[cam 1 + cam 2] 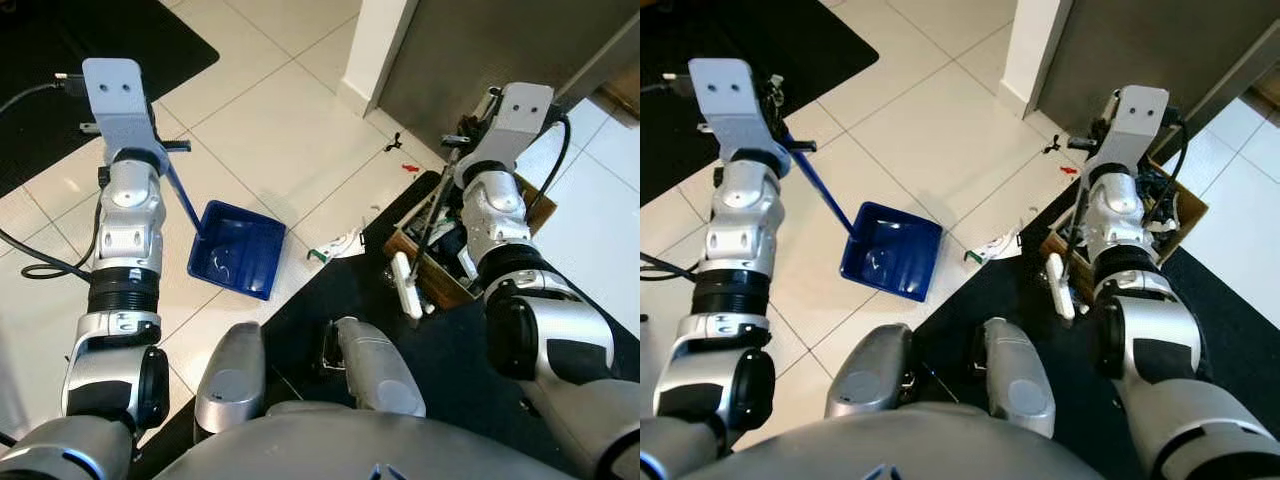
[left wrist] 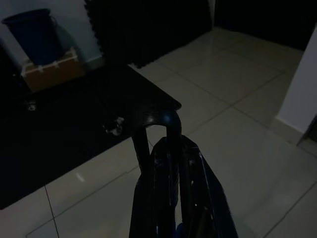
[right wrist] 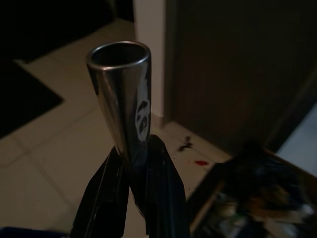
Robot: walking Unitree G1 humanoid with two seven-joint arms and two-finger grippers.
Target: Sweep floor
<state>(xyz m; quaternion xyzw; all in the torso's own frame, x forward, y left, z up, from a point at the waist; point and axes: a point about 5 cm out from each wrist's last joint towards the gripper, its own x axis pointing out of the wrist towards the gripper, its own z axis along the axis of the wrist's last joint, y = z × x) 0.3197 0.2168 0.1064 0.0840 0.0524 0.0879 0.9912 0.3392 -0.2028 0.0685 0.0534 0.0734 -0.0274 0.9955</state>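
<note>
Floor debris, small green-and-white scraps [image 1: 335,245] on pale tile, is lying at 3 o'clock of the blue plastic dustpan [image 1: 238,248] whose handle the left gripper [image 2: 166,163] is clamping, while the right gripper [image 3: 133,163] is clamping the silver metal broom tube [image 3: 121,94], risking snagging the cardboard box of clutter [image 1: 440,270].

A blue dustpan [image 1: 237,249] lies open-side up on the pale tiles at centre left, its blue handle [image 1: 182,198] slanting up-left, while a white-headed broom [image 1: 405,284] with a metal pole [image 3: 120,106] stands centre right.
</note>
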